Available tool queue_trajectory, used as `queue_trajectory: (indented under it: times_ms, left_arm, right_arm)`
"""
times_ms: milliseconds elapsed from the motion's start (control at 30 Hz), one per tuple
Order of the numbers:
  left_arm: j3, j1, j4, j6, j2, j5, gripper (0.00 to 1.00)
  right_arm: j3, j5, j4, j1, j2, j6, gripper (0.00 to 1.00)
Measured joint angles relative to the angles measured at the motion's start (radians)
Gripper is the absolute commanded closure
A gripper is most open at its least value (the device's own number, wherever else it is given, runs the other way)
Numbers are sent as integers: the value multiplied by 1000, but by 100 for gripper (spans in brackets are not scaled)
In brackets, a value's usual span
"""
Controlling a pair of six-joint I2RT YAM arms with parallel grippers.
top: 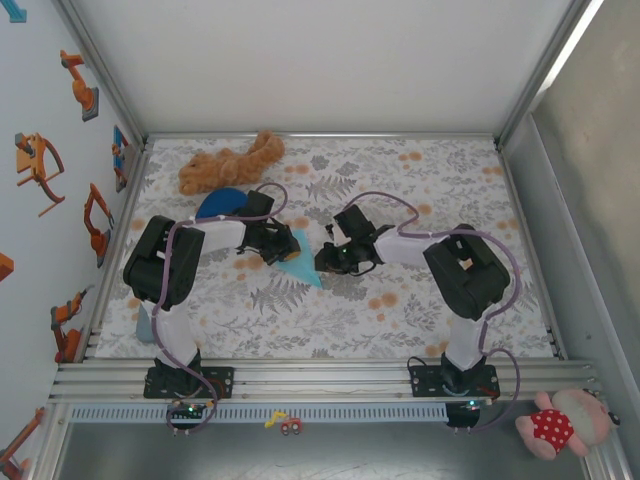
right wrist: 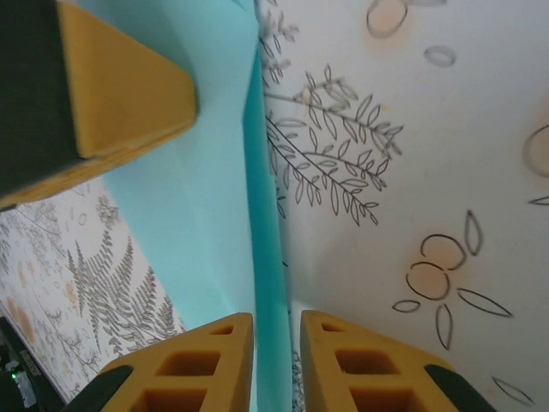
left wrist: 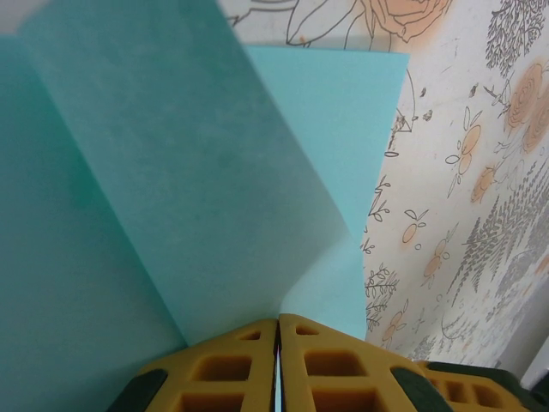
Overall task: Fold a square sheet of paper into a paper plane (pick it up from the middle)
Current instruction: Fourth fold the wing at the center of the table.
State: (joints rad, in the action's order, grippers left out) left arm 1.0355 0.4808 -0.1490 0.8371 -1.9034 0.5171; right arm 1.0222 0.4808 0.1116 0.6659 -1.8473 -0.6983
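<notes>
View from above: two robot arms reached inward over a table [top: 420, 300] covered with a grey-and-orange floral cloth. Between them, near the middle of the table and slightly left, was the sheet of paper [top: 303, 268], light cyan-blue and partly folded, its visible part a triangle pointing toward the near right.

The left gripper [top: 285, 245] was at the paper's far-left edge, and the right gripper [top: 328, 258] was just beside its right edge.

The left wrist camera showed the left gripper [left wrist: 277, 330] with its yellow fingers pressed together, only a hairline slit between them. The paper [left wrist: 171, 172] was pinched there and rose away from it in two layers, one flap curling up.

The right wrist camera showed the right gripper [right wrist: 276, 326] with a narrow gap between its yellow fingers. A creased, upright edge of the paper [right wrist: 206, 197] ran through that gap. A sliver of cloth showed beside the right finger, so the jaws were not clamped. One of the left gripper's fingers [right wrist: 120, 94] sat at the upper left, against the paper.

Far left on the table lay a brown plush toy [top: 230, 165], with a dark blue dome [top: 220, 204] just near of it, partly behind the left arm.
</notes>
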Motion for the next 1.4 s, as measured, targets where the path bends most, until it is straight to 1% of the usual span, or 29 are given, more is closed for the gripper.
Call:
queue_trajectory:
  times_ms: [100, 200, 300, 500, 800, 1400]
  left_arm:
    - [5, -2, -2, 0, -4, 4, 89]
    - [8, -3, -3, 0, -8, 8, 89]
    - [10, -3, -5, 0, -9, 8, 89]
    - [11, -3, -5, 0, -10, 8, 89]
    - [13, -4, -8, 0, -13, 8, 89]
    - [31, -5, -35, 0, -23, 7, 90]
  right_arm:
    - [0, -24, -4, -1, 54, 14, 78]
    - [12, -3, -18, -1, 64, 29, 84]
    - [45, 32, -20, 4, 31, 43, 87]
    - [104, 91, -21, 16, -58, 52, 89]
    - [126, 123, -10, 17, -136, 67, 90]
    - [85, 186, 11, 17, -140, 85, 90]
